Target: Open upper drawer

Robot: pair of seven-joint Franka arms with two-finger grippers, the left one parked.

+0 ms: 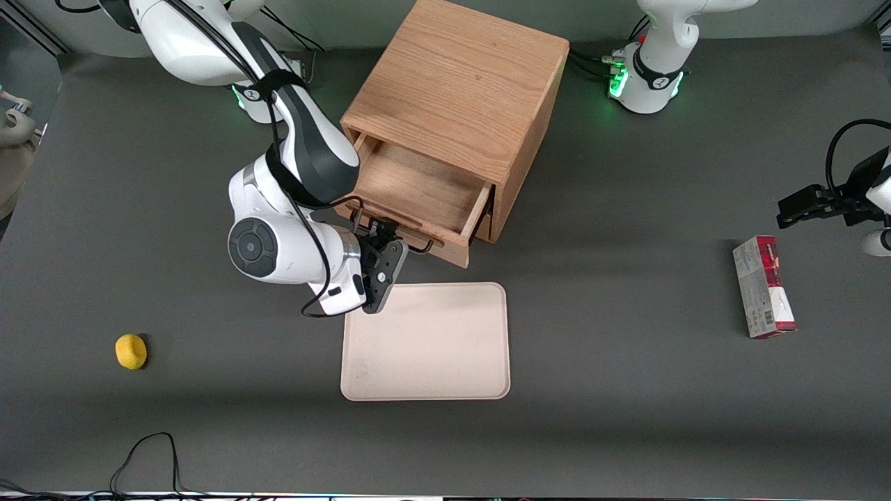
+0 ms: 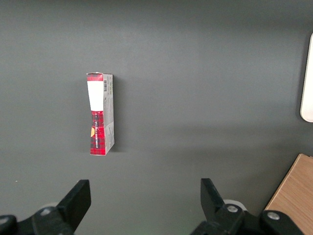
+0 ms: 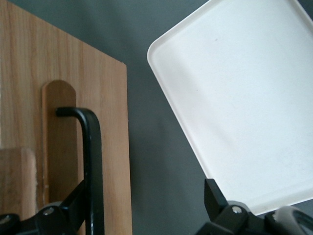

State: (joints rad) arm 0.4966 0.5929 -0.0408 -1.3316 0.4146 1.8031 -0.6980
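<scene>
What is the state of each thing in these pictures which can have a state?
upper drawer: pulled out, inside empty.
black wire handle: one gripper finger beside it, not clamped.
gripper: open, at the drawer front.
oak cabinet: upright on the table.
tray: flat, empty, nearer to the front camera than the cabinet.
red box: lying on its side, toward the parked arm's end.
yellow object: resting on the table, toward the working arm's end.

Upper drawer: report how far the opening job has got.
Done: the upper drawer is pulled well out of the cabinet, its inside showing. In hand: the tool is open at the black handle, one finger touching it. Left: pulling the drawer further out, perhaps.
</scene>
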